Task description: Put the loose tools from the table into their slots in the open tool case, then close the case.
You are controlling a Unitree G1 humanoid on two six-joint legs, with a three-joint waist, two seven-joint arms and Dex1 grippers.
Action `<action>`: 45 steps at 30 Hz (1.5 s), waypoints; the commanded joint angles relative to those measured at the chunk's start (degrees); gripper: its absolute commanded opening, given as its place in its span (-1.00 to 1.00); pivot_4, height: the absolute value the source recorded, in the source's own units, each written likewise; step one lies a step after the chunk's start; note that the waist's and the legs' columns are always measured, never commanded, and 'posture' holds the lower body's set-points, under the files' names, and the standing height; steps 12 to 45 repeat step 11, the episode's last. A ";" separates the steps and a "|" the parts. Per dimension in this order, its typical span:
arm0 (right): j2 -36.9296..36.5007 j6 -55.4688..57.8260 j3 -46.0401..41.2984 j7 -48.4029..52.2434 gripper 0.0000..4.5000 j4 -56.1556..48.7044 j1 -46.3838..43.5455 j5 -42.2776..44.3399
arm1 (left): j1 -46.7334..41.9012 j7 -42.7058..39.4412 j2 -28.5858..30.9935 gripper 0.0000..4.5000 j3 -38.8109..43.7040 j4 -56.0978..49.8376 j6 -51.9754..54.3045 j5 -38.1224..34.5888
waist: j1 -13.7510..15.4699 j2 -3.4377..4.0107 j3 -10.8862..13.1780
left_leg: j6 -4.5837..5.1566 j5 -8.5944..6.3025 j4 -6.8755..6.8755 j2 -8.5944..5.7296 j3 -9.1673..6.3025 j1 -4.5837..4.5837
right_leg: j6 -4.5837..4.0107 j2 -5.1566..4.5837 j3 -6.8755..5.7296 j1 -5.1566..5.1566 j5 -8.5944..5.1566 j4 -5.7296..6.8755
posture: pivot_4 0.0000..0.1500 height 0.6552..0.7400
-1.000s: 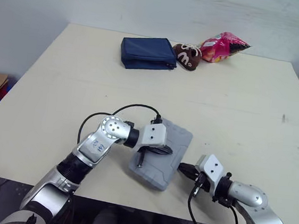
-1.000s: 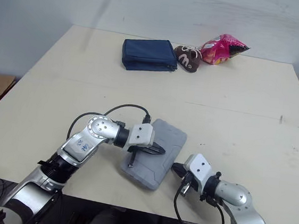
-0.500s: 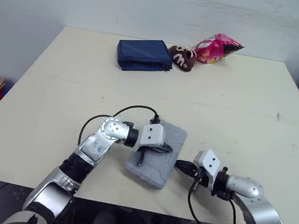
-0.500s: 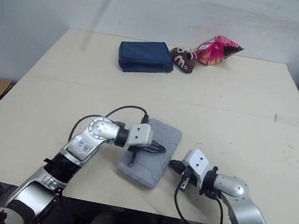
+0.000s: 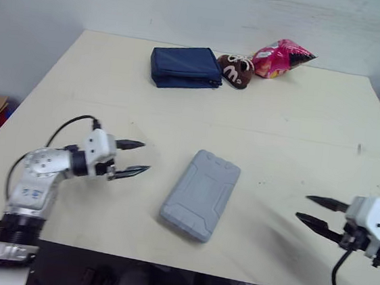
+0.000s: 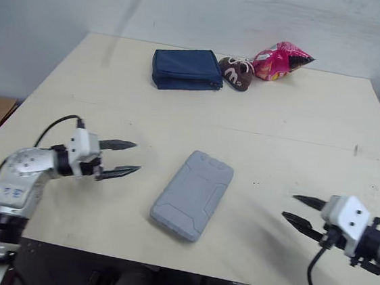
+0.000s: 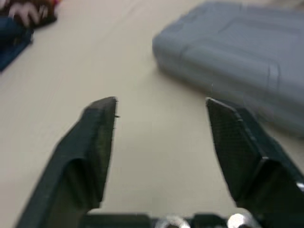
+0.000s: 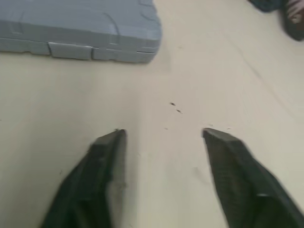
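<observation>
table (image 5: pixel 300 127): pale top; we see everything else resting on it.
tool case (image 5: pixel 200 194): grey, lying flat with the lid down, near the front edge at the middle, long side running slightly diagonal. It sits between the two grippers and touches neither.
case state: it looks shut to us, so we judge the task done or nearly done. We'd only check that the latches (image 8: pixel 71 50) on the side edge are snapped.
case handling: we judge it a stiff moulded plastic shell that won't flex. With tools inside it is probably fairly heavy for its size. The shell looks smooth and likely slides on the table if pushed. It isn't fragile.
where to grip: we'd pinch across a long side edge or the latch side. For pressing the lid, we'd push down flat on top near the latches.
pouch (image 5: pixel 184 66): navy, folded, at the far side, well apart from the case.
snack bag (image 5: pixel 280 58): pink, at the far edge.
brown soft thing (image 5: pixel 237 70): between pouch and bag, touching both as far as we can tell.
left gripper (image 5: pixel 145 157): left of the case, well apart from it, fingers (image 7: pixel 95 137) spread and holding nothing.
right gripper (image 5: pixel 303 206): right of the case, well apart from it, fingers (image 8: pixel 107 161) spread and empty.
</observation>
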 commanded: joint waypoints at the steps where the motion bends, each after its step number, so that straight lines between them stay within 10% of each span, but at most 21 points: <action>1: -2.23 -8.99 -6.25 4.98 0.98 4.06 3.08 -1.91 | 1.62 2.84 3.76 1.00 5.56 5.11 -1.01 1.28 | 0.33 0.02 0.02 | -0.01 -0.01 0.00 0.00 -0.01 -0.01 | 0.00 -0.02 0.00 -0.01 0.00 -0.02 | 1.00 1.00; 45: -1.49 -13.09 -6.65 3.07 0.98 8.30 2.70 -2.14 | 10.30 5.54 5.15 1.00 10.08 0.18 -1.50 0.54 | 0.40 0.02 0.04 | -0.06 -0.11 -0.49 -0.02 0.07 -0.10 | -0.06 -0.13 0.02 -0.17 -0.03 -0.45 | 1.00 1.00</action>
